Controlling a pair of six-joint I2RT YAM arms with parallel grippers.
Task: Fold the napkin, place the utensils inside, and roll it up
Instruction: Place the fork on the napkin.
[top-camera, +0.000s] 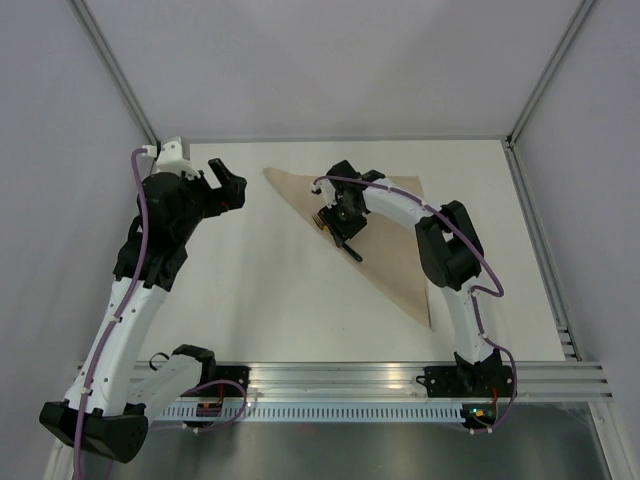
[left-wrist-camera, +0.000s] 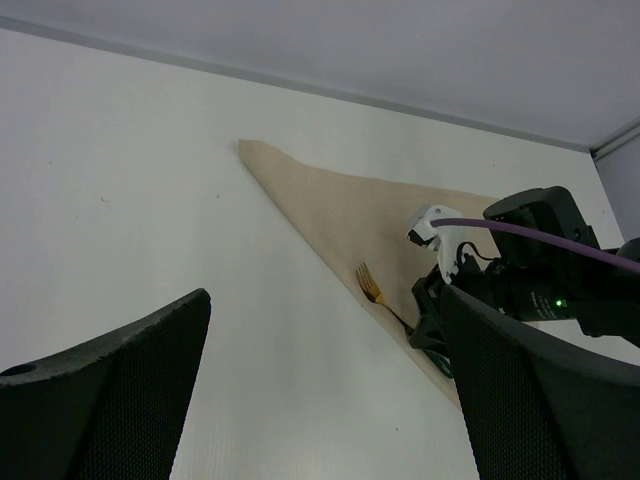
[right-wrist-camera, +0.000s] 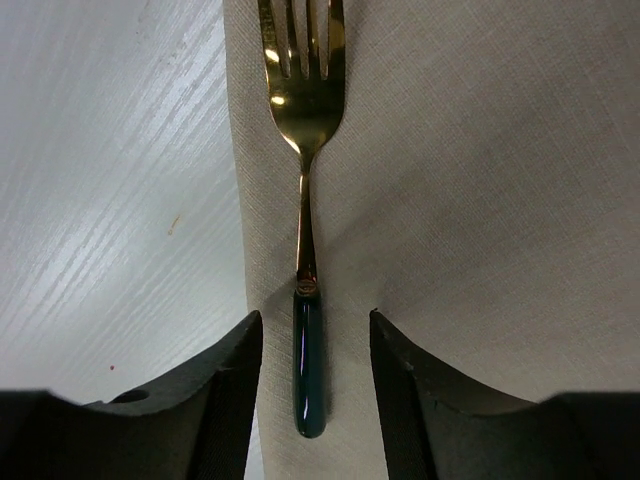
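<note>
The fork (right-wrist-camera: 305, 240) lies on the folded napkin (right-wrist-camera: 480, 200) beside its fold edge, tines toward 12 o'clock in the right wrist view. The right gripper (right-wrist-camera: 314, 328) straddles the dark handle, released, with both fingers clear of it. The left gripper (top-camera: 226, 190) gapes empty at the napkin's 9 o'clock.

Top cam: high at near edge, looks down on whole table (top-camera: 250, 300). L wrist: high, oblique, far. R wrist: close, straight down. Shared: fork (right-wrist-camera: 304, 220), napkin (right-wrist-camera: 480, 200).

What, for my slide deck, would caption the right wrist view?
Open jaws straddle the dark handle of a gold fork lying along the napkin edge, beside the white table.
</note>
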